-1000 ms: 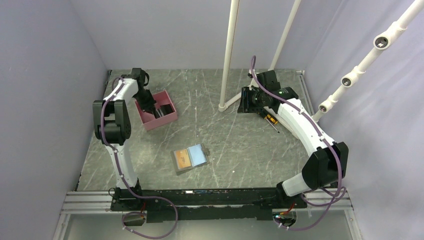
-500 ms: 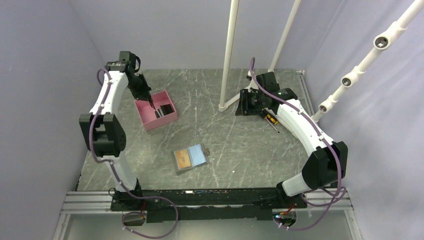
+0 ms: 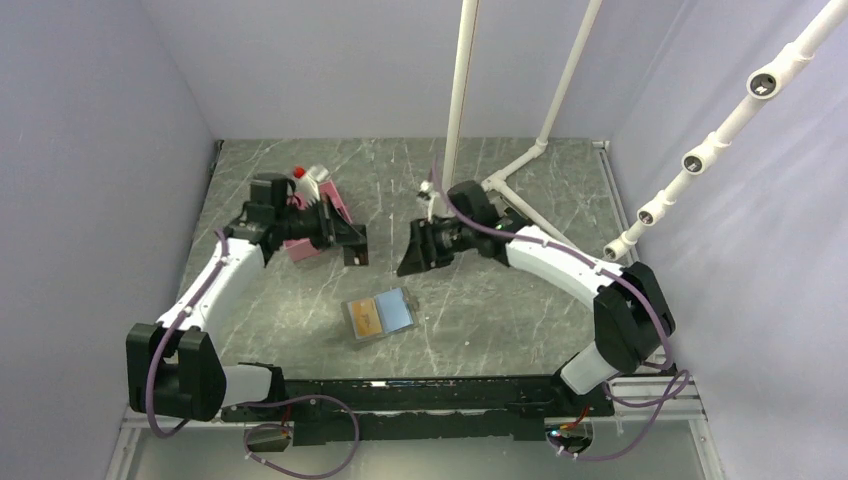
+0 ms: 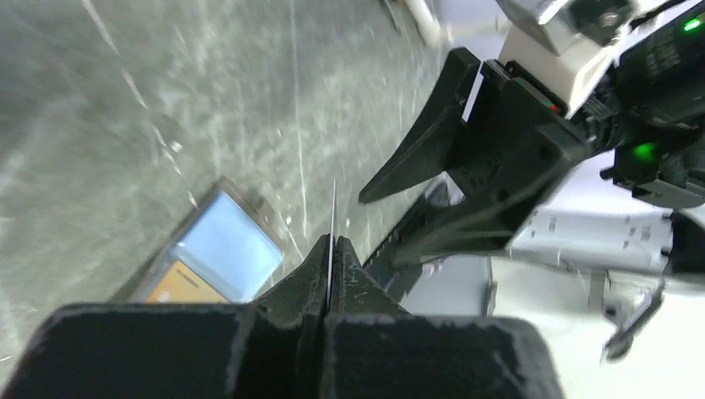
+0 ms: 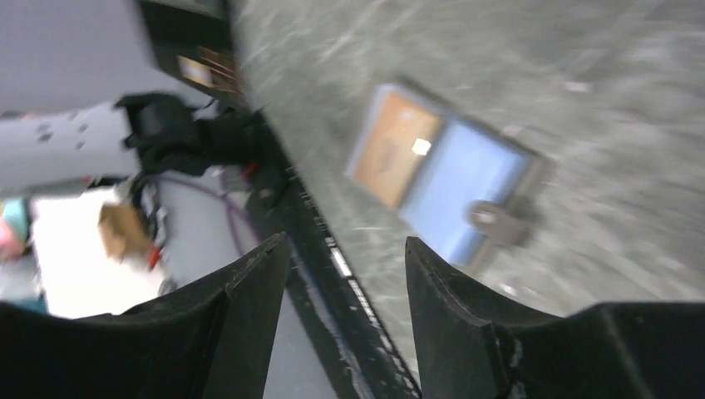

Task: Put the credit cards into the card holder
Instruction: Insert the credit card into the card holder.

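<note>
- The left gripper (image 3: 352, 246) is clamped tight on a thin card (image 4: 332, 208), seen edge-on in its wrist view; it grips one edge, which I judge leaves the free edge to lead into a pocket
- The right gripper (image 3: 408, 254) has its jaws apart and holds nothing; it sits close by at 3 o'clock of the left one, perhaps to take the card or steady the holder
- The card holder (image 3: 380, 316) lies open and flat on the table (image 3: 500, 300), at 6 o'clock of the gap between the grippers, with an orange card (image 3: 366, 320) on its left half and bare blue lining on the right
- There is open table all round the holder; the pink box (image 3: 338, 208) is well apart at 11 o'clock; the tight spot is between the two grippers' tips
</note>
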Robot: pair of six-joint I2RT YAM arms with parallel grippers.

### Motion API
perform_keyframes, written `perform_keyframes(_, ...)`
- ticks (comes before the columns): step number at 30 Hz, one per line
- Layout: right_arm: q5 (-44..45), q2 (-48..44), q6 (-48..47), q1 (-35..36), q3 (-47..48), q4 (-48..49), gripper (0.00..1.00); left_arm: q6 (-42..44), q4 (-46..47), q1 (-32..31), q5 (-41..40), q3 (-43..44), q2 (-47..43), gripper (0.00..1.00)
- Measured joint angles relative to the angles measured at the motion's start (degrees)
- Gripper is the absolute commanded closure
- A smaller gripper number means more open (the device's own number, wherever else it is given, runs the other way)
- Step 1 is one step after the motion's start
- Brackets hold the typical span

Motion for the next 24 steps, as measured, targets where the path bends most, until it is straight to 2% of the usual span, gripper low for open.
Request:
perform_keyframes(4, -6.01, -0.61, 8.81, 6.88, -7.89, 16.24, 0.39, -2.93, 9.66, -4.09, 5.49, -11.28, -2.58, 1.00)
perform_keyframes(9, -10.32, -0.63, 21.40, 8.13, -18.27, 35.19, 0.40, -8.44, 21.29, -7.19, 9.51, -19.32, -9.42, 1.00)
perform_keyframes(16, -10.73, -0.72, 34.64, 8.07, -23.89, 54.60, 0.56, -13.88, 31.78, -10.19, 10.27, -23.08, -13.66, 1.00)
perform_keyframes(19, -10.40, -0.72, 38.99, 7.89, -25.55, 60.50, 0.59, -17.27, 35.74, -10.84, 10.45, -25.14, -13.53, 1.00)
perform_keyframes(21, -10.03, -0.68, 41.03, 7.65, -26.27, 63.21, 0.57, -19.08, 37.92, -11.08, 10.51, -25.92, -13.53, 1.00)
perform_keyframes(24, -8.55, -0.94, 42.56, 7.43, -28.02, 65.61, 0.49, -20.17, 38.75, -11.26, 9.68, -26.05, -13.94, 1.00)
